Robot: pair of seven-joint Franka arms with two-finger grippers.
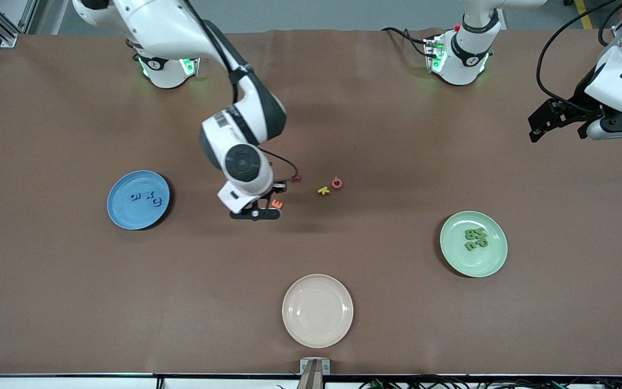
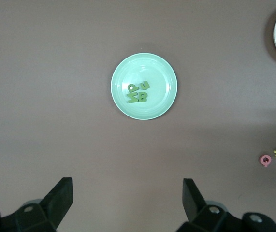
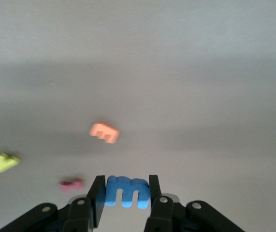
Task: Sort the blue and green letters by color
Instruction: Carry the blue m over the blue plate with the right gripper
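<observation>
The right end effector (image 1: 259, 208) hangs low over the middle of the brown cloth-covered worktop (image 1: 376, 302), its two black fingers (image 3: 97, 195) pinching a small mid-blue flat toy letter m (image 3: 125, 190) by its ends. Just beside this end effector, toward the left arm's end of the worktop, lies a small orange flat toy letter E (image 1: 277, 203). A tiny dark red letter (image 1: 297, 178) sits a little farther toward the robots' bases from it. Farther along toward the left arm's end lie a yellow letter K (image 1: 323, 190) and a pink letter Q (image 1: 337, 182), these two close together.

Well away from the right end effector, toward the right arm's end of the worktop, rests a round blue plate (image 1: 122, 213) holding three blue letters (image 1: 145, 197) that blend with its surface.

The left end effector (image 1: 559, 127) waits high above the left arm's end of the worktop, its fingers (image 2: 60, 195) spread wide with nothing between them. Its wrist camera looks down on a round pale green plate (image 2: 164, 72) carrying four grass-green letters (image 2: 138, 92) clustered together, a P, U and B readable among them. A round cream plate (image 1: 338, 329), nearest the front camera, lies between the two coloured plates.
</observation>
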